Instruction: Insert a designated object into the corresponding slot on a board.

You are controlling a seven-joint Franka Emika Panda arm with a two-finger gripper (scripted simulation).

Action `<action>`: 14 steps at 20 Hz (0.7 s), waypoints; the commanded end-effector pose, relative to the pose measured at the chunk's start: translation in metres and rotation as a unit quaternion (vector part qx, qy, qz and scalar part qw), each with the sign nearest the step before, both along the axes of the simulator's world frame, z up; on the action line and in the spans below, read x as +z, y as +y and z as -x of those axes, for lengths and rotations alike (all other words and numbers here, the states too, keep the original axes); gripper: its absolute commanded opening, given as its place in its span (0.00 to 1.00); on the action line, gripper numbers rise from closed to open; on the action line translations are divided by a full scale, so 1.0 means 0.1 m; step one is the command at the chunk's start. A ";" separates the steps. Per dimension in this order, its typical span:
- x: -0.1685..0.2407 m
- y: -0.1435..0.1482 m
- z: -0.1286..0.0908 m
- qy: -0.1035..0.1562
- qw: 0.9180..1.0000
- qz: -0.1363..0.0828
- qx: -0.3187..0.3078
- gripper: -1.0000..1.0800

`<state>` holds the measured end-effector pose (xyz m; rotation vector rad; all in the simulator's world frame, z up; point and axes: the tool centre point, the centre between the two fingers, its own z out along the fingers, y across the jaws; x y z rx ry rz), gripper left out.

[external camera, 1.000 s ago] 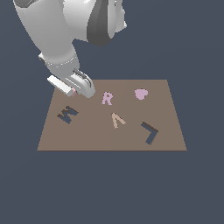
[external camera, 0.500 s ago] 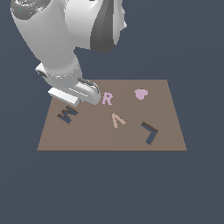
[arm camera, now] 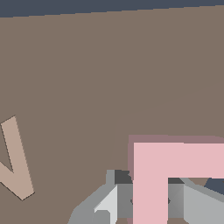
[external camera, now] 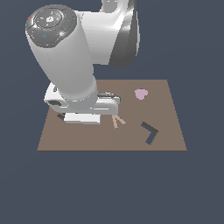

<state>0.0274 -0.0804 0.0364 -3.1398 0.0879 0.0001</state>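
1. Pink L block (arm camera: 151, 166): in the wrist view it fills the space right in front of the gripper (arm camera: 151, 202); one leg runs down between the two grey fingers (arm camera: 124, 199), the other sticks out sideways. A darker fringe along its edges is its own side face, not a shadow; the block is held up clear of the board, not resting on it. In the exterior view the block is hidden under the arm (external camera: 65, 57).
2. Jaws: clamped on the L's leg, one finger each side, as far as the wrist view shows; actual pad contact is covered by the block.
3. Slot (external camera: 149, 131): dark L-shaped recess toward the exterior view's right, on the near half of the board (external camera: 166, 142); well apart from the arm's wrist, which hangs over the board's left part.
4. Other bits: tan V-like piece (external camera: 117, 121) lies between wrist and slot, also seen flat on the board in the wrist view (arm camera: 15, 162); pink heart (external camera: 141, 93) at the far right; a corner of another dark recess (external camera: 61, 116) peeks out on the left beside the wrist.
5. Handling, judged: block looks thin, stiff and light; no sag; smooth faces, so it may twist in a narrow pinch. Gripping one leg near the corner keeps it balanced and leaves the outline free to enter the recess.
6. Next move, judged: carry it right toward the slot, clear of the tan piece; match the L's angle to the recess before lowering, since the fit looks close and a small yaw error would leave it perched on the rim.
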 end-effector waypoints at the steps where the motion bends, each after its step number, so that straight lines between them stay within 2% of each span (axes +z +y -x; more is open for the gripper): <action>1: 0.01 0.20 -0.17 0.000 0.998 0.000 0.058 0.00; 4: 0.01 0.45 -0.33 0.000 0.992 0.000 0.123 0.00; 7: 0.02 0.71 -0.44 0.000 0.983 0.000 0.184 0.00; 10: 0.03 0.97 -0.52 0.000 0.970 -0.001 0.242 0.00; 14: 0.03 1.31 -0.58 0.000 0.949 -0.001 0.315 0.00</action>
